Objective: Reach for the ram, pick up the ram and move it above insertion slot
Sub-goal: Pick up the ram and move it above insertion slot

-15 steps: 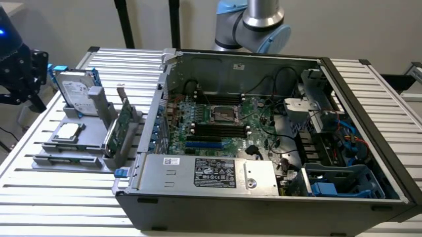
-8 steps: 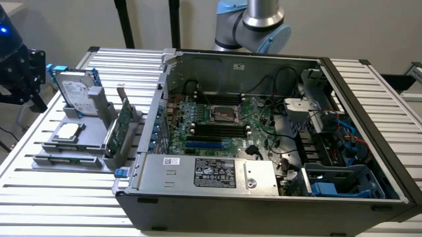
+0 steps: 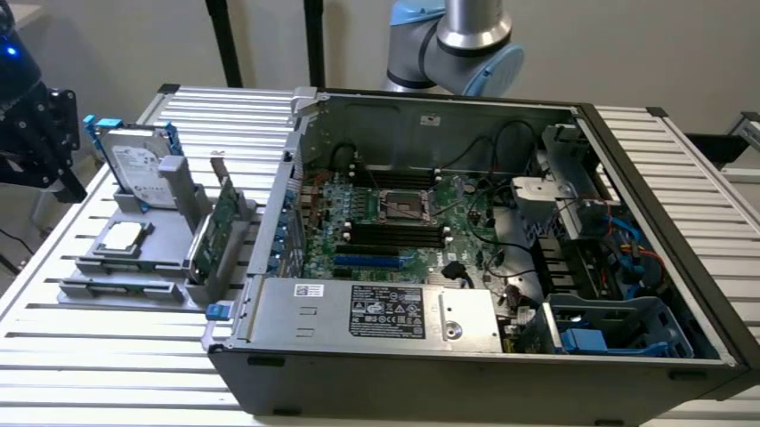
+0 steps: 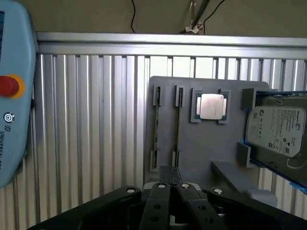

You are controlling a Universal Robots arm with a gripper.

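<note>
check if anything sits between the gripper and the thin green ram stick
Nothing visible does. The black gripper sits at the edge of the grey plastic holder, with bare holder between it and the thin green ram stick. The silver processor lies aside.

ahead of the gripper the air over the grey holder is open; the hard drive in blue rails stands to one side, a teach pendant well off to the other

Ahead of the hand a holder lies on the surface; in it stands the ram, with a processor beside it and a hard drive beyond.
</note>
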